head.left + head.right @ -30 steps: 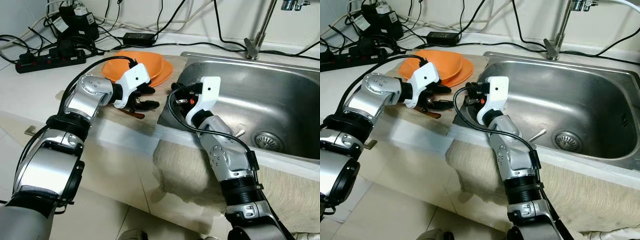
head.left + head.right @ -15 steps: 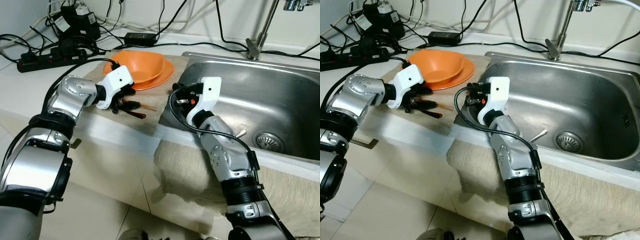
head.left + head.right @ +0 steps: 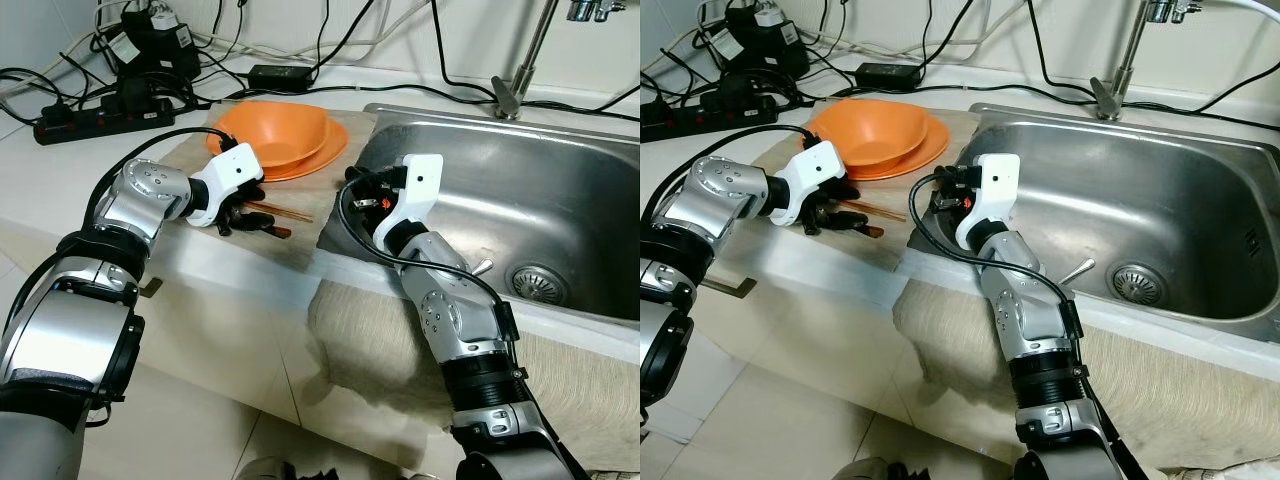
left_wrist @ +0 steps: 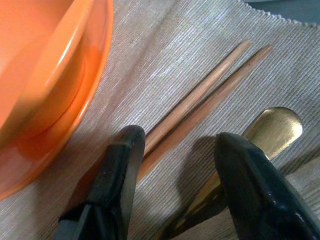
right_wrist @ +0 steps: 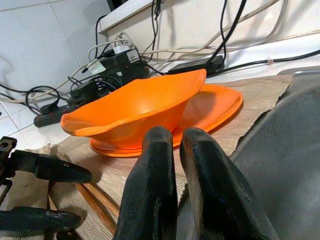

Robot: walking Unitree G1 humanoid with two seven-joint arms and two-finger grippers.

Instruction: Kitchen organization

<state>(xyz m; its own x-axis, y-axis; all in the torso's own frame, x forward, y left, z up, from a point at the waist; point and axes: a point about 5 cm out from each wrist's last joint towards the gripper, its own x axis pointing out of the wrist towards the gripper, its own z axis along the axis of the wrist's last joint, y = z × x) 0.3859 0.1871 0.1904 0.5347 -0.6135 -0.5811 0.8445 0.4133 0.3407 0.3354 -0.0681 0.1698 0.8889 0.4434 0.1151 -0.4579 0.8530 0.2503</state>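
Pale kitchen counter with a woven mat (image 3: 300, 235) beside a steel sink (image 3: 560, 215), left gripper (image 4: 175, 165) low over the mat, fingers apart astride wooden chopsticks (image 4: 200, 107), orange bowl (image 3: 275, 132) just beyond it, right gripper (image 5: 180, 165) at the sink's near corner, fingers nearly together, holding nothing

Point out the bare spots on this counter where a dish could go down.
Free: the sink basin beyond the right gripper; white counter between power strip and mat. Crowded: mat holds orange bowl, chopsticks, left gripper.
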